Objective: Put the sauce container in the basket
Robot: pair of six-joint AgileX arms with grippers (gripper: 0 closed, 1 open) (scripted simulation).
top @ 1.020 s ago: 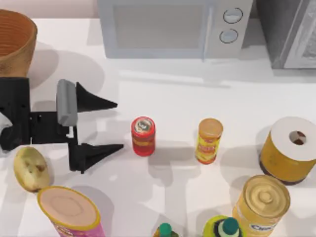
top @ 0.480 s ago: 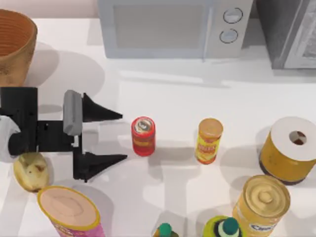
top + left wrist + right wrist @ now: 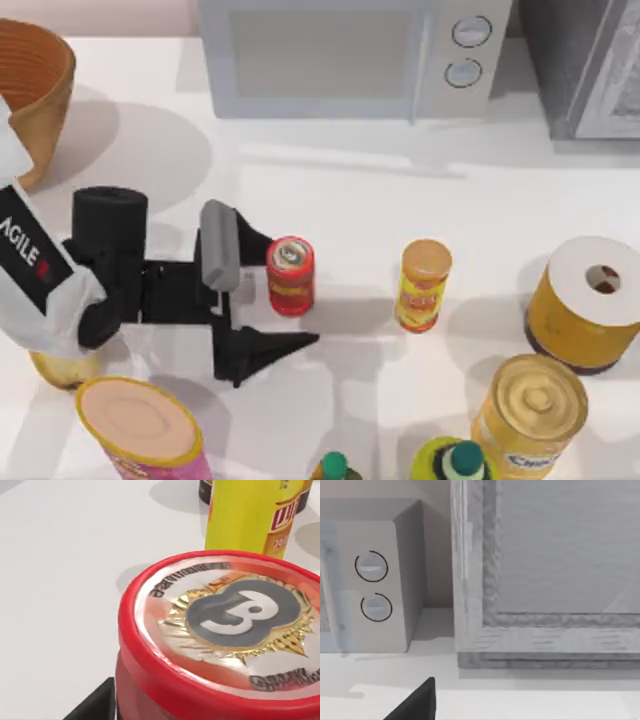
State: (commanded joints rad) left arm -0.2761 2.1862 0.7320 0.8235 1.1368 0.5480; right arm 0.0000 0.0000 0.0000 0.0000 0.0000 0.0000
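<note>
The sauce container (image 3: 290, 275), a small red can with a silvery top, stands upright left of the table's middle. My left gripper (image 3: 294, 292) is open around it, with one black finger (image 3: 252, 236) behind the can and the other finger (image 3: 268, 346) in front; whether they touch it I cannot tell. In the left wrist view the sauce container (image 3: 225, 630) is very close, with a dark finger (image 3: 95, 706) beside it. The brown woven basket (image 3: 40, 90) stands at the far left corner. A dark part of my right gripper (image 3: 415, 706) faces the microwave (image 3: 365, 580).
An orange-yellow canister (image 3: 424, 285) stands right of the can. A microwave (image 3: 340, 55) and a grey appliance (image 3: 590, 65) line the back. A potato (image 3: 58, 368) and a pink tube (image 3: 140, 425) sit front left. A yellow roll (image 3: 585, 300), a tin (image 3: 530, 405) and bottles (image 3: 455, 462) sit front right.
My left arm has moved to the right, from well left of the can to having its open fingers on either side of it. The can has not moved.
</note>
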